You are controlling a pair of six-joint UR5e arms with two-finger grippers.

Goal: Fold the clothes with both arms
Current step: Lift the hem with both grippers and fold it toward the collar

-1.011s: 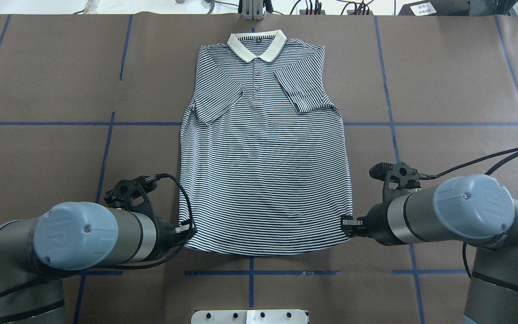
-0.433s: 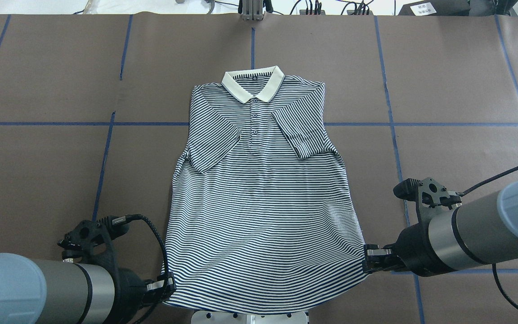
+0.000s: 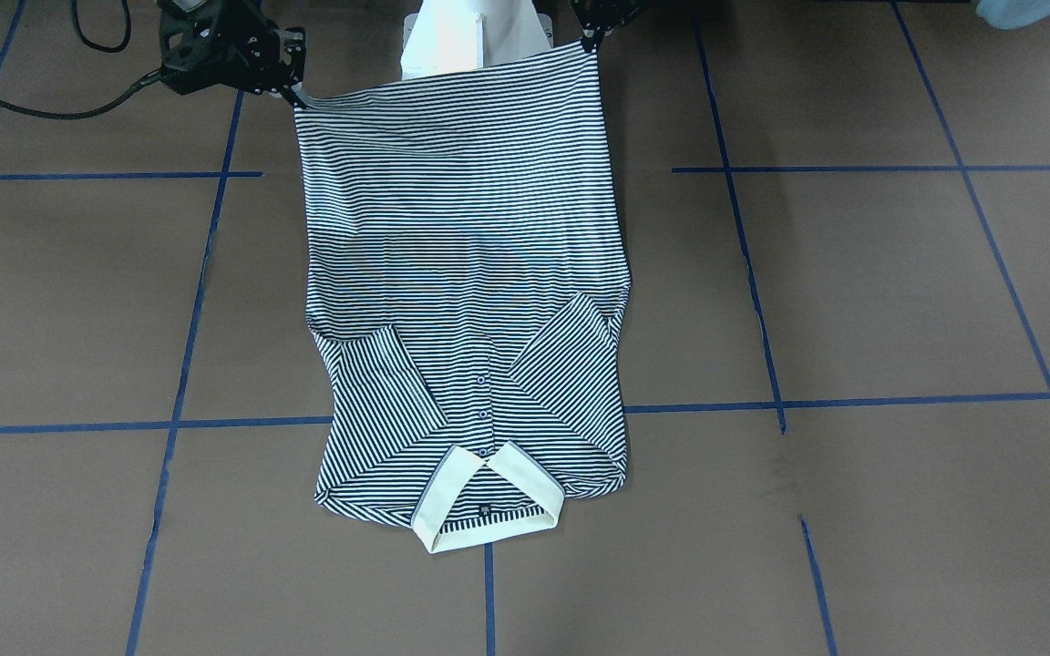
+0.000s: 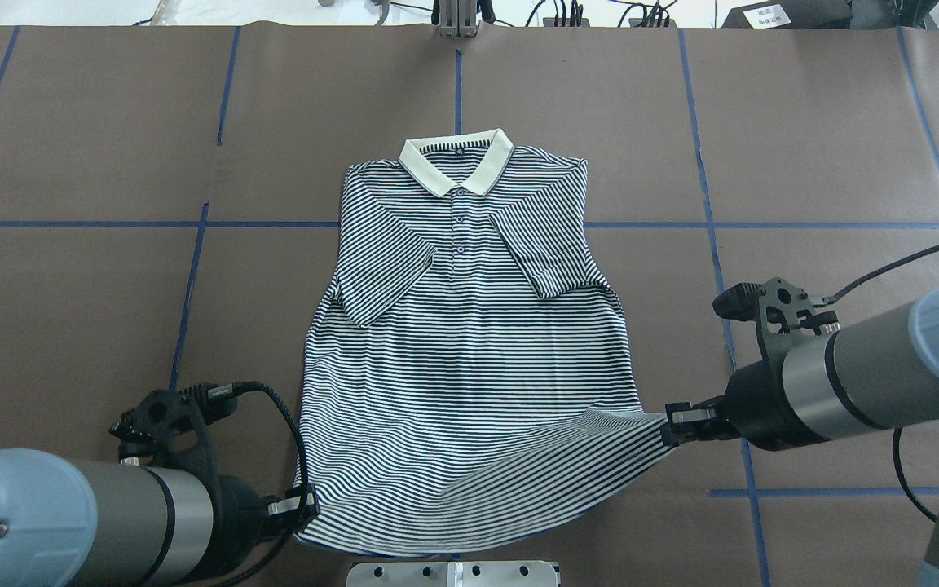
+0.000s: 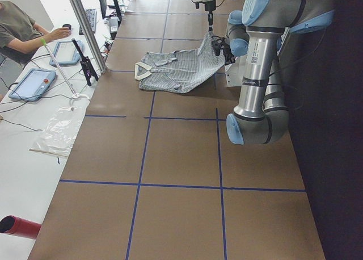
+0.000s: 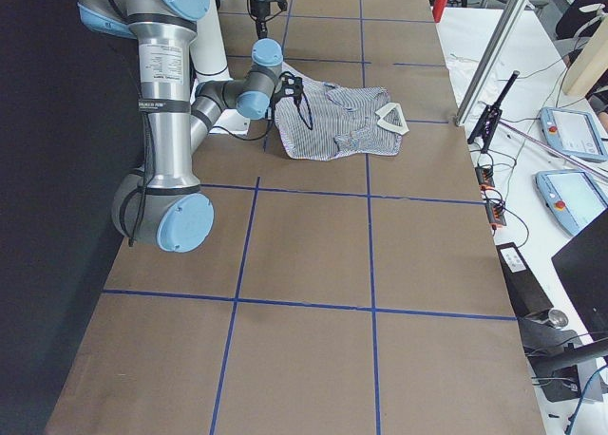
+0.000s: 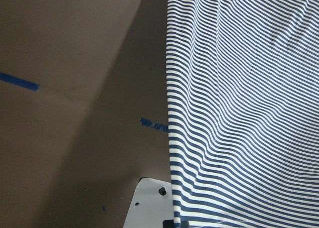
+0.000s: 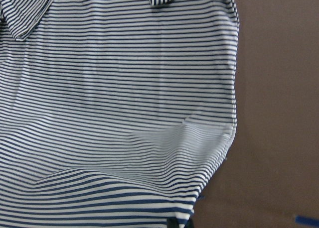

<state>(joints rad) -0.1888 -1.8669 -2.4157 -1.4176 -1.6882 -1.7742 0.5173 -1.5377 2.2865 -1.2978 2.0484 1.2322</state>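
Note:
The striped polo shirt lies face up on the brown table, white collar at the far end and both sleeves folded in over the chest. My left gripper is shut on the hem's left corner. My right gripper is shut on the hem's right corner. The hem hangs raised and stretched between them, while the chest and collar rest on the table. In the front-facing view the right gripper and left gripper hold the shirt's top corners. Both wrist views show striped cloth and brown table.
The white pedestal plate sits just under the lifted hem. Blue tape lines cross the brown table. A metal mount stands at the far edge. A seated person and tablets are beside the table.
Both grippers have dragged the shirt by its hem toward the robot, so the collar is now farther from the far edge. Since 0.4 s ago the right gripper has shifted farther from the base.

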